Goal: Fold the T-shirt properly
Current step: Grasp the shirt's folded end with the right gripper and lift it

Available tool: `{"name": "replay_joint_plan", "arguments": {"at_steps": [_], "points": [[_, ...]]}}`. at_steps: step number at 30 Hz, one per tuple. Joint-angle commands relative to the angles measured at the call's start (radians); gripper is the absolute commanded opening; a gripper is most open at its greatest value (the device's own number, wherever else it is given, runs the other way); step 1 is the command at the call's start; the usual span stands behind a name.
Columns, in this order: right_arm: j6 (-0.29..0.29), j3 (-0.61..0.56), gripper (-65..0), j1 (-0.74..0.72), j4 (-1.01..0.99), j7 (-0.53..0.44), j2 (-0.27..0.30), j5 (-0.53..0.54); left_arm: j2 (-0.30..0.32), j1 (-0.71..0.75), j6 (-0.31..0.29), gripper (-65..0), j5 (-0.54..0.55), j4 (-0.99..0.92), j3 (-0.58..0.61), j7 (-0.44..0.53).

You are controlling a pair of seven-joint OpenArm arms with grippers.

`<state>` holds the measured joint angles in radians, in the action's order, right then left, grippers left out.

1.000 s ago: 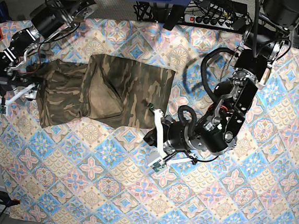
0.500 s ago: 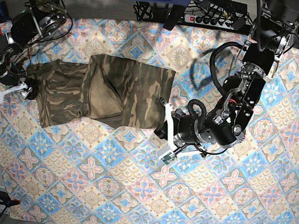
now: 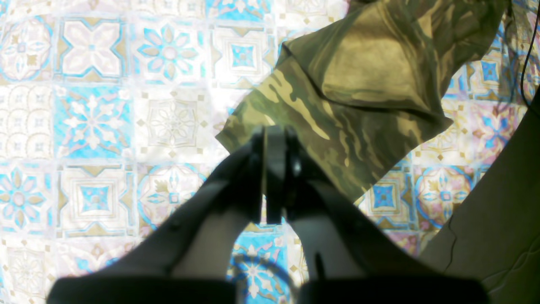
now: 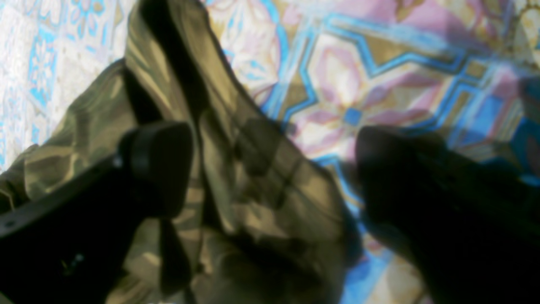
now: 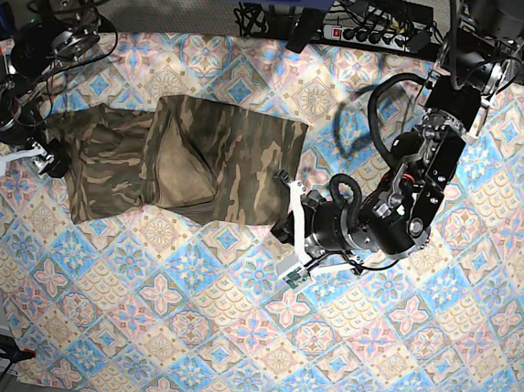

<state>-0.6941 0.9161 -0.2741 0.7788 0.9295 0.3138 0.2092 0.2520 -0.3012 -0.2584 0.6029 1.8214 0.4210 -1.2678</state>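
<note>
Since a second ago the left tool point(image 5: 289, 226), pressed together, has stayed close to the T-shirt point(image 5: 182, 166), which lies half-folded on the patterned bench point(image 5: 231, 340), while the spread right tool point(image 4: 270, 169) seemingly straddles its edge.

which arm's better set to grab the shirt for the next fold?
Probably the right. The right gripper is open, straddling the T-shirt at its outer edge. The left gripper is shut and empty beside the shirt's near corner, so it must open first.

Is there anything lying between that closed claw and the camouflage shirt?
Nothing but air. In the base view the left gripper sits just beside the T-shirt's corner, shut and holding nothing.
</note>
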Motion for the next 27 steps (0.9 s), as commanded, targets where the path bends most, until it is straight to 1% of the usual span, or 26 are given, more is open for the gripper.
{"name": "replay_joint_plan", "arguments": {"at_steps": [1, 3, 5, 7, 10, 12, 13, 15, 17, 19, 21, 23, 27], "points": [[-0.004, -0.025, -6.0, -0.004, -0.002, 0.096, -0.031, -0.023, -0.001, -0.025, 0.000, -65.0, 0.005, 0.010, -0.007, 0.021], [-0.004, -0.067, -6.0, -0.004, -0.002, 0.164, -0.048, -0.023, -0.001, -0.025, 0.000, -65.0, 0.005, 0.010, -0.007, 0.021], [-0.004, -0.099, -6.0, -0.004, 0.000, 0.208, -0.072, -0.023, -0.001, -0.026, 0.000, -65.0, 0.005, 0.008, -0.007, 0.021], [-0.004, -0.127, -6.0, -0.004, 0.009, 0.219, -0.092, -0.023, -0.001, -0.026, 0.001, -65.0, 0.004, 0.008, -0.007, 0.021], [-0.004, -0.159, -6.0, 0.022, 0.063, 0.242, -0.143, -0.023, 0.000, -0.023, 0.001, -65.0, 0.002, 0.007, -0.007, 0.021], [-0.004, -0.167, -6.1, 0.055, 0.118, 0.274, -0.172, -0.023, 0.014, -0.022, 0.001, -65.0, -0.022, 0.007, -0.003, 0.021], [-0.004, -0.174, -6.1, 0.069, 0.155, 0.294, -0.198, -0.023, 0.017, -0.017, 0.001, -65.0, -0.042, 0.007, -0.001, 0.021], [-0.004, -0.199, -6.2, 0.094, 0.222, 0.320, -0.230, -0.023, 0.017, 0.001, 0.001, -65.0, -0.080, 0.007, -0.003, 0.021], [-0.004, -0.239, -8.3, 0.118, 0.294, 0.328, -0.255, -0.023, 0.017, 0.013, 0.000, -65.0, -0.128, 0.007, 0.000, 0.020], [-0.004, -0.272, -13.8, 0.128, 0.350, 0.334, -0.273, -0.023, 0.016, 0.033, -0.002, -65.0, -0.165, 0.007, 0.000, 0.017], [-0.004, -0.294, -22.1, 0.129, 0.383, 0.336, -0.276, -0.023, 0.017, 0.055, -0.002, -65.0, -0.194, 0.007, 0.000, 0.020], [-0.004, -0.300, -33.3, 0.129, 0.393, 0.336, -0.276, -0.023, 0.019, 0.075, -0.003, -65.0, -0.220, 0.002, 0.000, 0.021], [-0.004, -0.299, -58.9, 0.123, 0.390, 0.336, -0.272, -0.027, 0.019, 0.096, -0.003, -65.0, -0.239, -0.050, 0.000, 0.023]]}}
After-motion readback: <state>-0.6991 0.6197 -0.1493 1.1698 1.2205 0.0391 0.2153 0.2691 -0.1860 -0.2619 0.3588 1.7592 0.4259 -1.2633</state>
